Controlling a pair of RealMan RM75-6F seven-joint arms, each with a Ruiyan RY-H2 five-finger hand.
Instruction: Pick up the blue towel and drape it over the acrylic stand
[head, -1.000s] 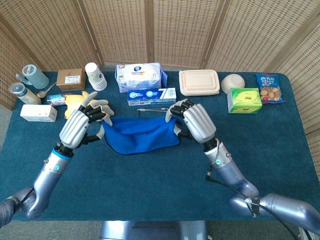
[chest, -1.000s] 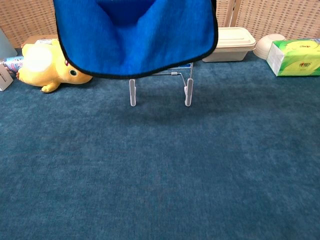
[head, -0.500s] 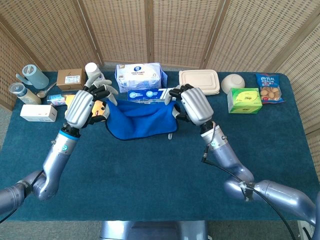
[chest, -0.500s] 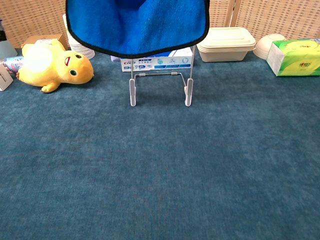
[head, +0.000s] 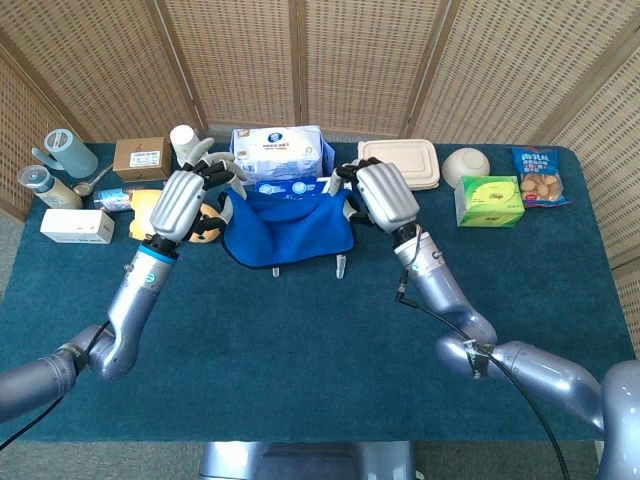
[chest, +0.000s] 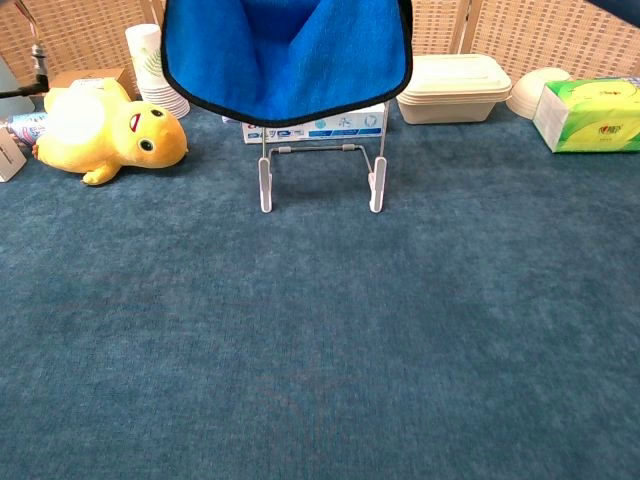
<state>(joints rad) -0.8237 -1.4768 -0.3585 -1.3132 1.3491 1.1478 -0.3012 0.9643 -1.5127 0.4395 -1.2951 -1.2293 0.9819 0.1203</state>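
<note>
**Blue towel hanging between two hands above the acrylic stand**

The blue towel (head: 285, 228) is hanging in the air, stretched between both hands and sagging in the middle, its black-edged lower hem dipping in front of the upper part of the acrylic stand (chest: 320, 170). In the chest view the cloth is covering the top of the stand's uprights, while the two clear feet are standing on the table's teal cloth (chest: 320, 350). Whether the towel is already touching the stand's top bar cannot be told.

The left hand (head: 185, 203) is gripping the towel's left upper corner, fingers curled in around the fabric. The right hand (head: 378, 195) is gripping the right upper corner in the same way, its back facing the head camera.

Just beside the left hand, a yellow duck toy (chest: 100, 130) is lying on the table, with a stack of paper cups (chest: 150, 65) behind it. Behind the stand a white and blue box (chest: 315, 125) and a wipes pack (head: 280, 152) are lying. To the right, a beige lidded container (chest: 452, 88), a white bowl (chest: 540, 90) and a green tissue box (chest: 590, 112) are sitting in a row.
</note>
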